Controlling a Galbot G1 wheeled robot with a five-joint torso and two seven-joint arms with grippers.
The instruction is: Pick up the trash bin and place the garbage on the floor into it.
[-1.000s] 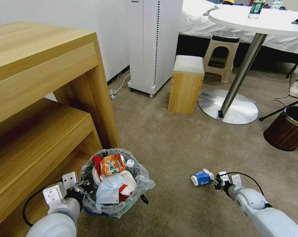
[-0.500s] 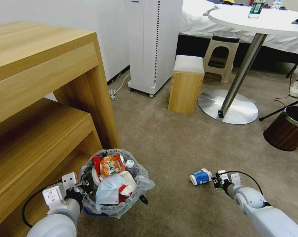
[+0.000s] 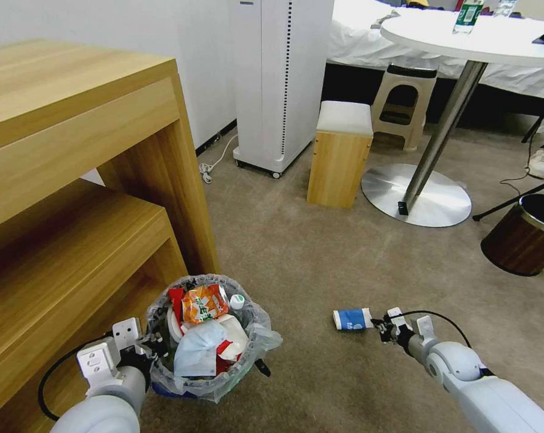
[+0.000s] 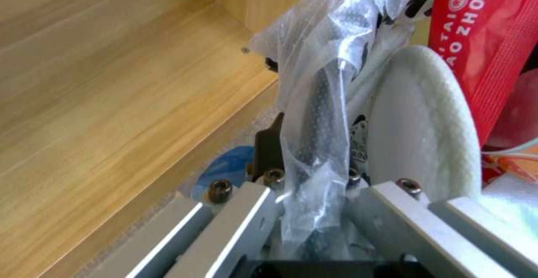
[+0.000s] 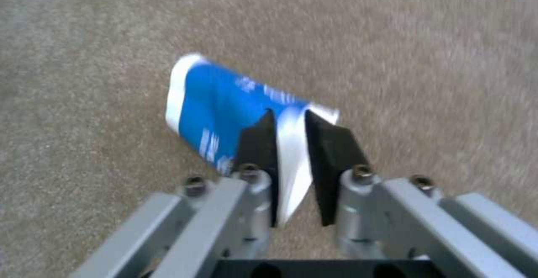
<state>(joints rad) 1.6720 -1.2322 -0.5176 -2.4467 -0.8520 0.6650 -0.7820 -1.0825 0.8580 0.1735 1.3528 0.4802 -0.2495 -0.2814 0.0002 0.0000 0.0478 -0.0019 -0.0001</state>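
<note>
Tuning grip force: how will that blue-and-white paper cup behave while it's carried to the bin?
Probably light and soft: the right pincer pinches the cup by its thin rim wall, which could crumple. Held at one end, it may swing or slip. If dropped, its round side would likely roll on the carpet.

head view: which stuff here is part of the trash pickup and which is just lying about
Part of the job:
- trash bin, rim held by left end effector
- blue-white cup, pinched by right end effector
- carpet floor

Lying about:
- brown bin
- wooden stool
- round table
</note>
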